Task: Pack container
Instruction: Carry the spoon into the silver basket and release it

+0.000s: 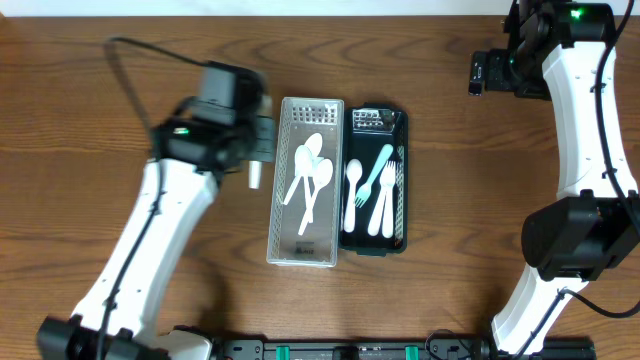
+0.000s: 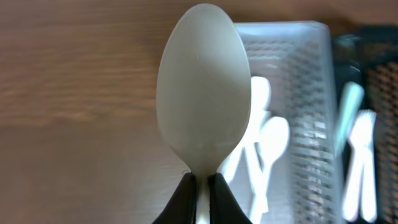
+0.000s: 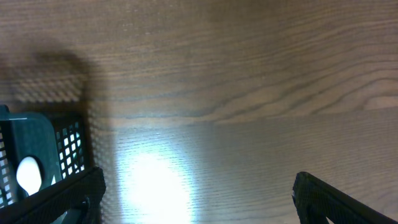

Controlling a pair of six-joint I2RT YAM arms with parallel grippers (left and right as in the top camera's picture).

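My left gripper point(image 1: 255, 150) is shut on the handle of a white plastic spoon point(image 1: 254, 176), held just left of the clear mesh basket point(image 1: 283, 225). In the left wrist view the spoon's bowl point(image 2: 203, 93) fills the centre above the shut jaws point(image 2: 202, 186). The clear basket point(image 2: 311, 50) holds a few white spoons point(image 1: 310, 175). A black mesh basket point(image 1: 403, 215) to its right holds white forks, a white spoon and a teal fork point(image 1: 377, 168). My right gripper point(image 1: 480, 72) is open and empty at the far right of the table, jaws wide point(image 3: 199, 205).
The two baskets stand side by side in the middle of the wooden table point(image 1: 100, 240). A corner of the black basket point(image 3: 68, 146) shows at the left of the right wrist view. The left arm's cable point(image 1: 130, 70) loops over the table's back left.
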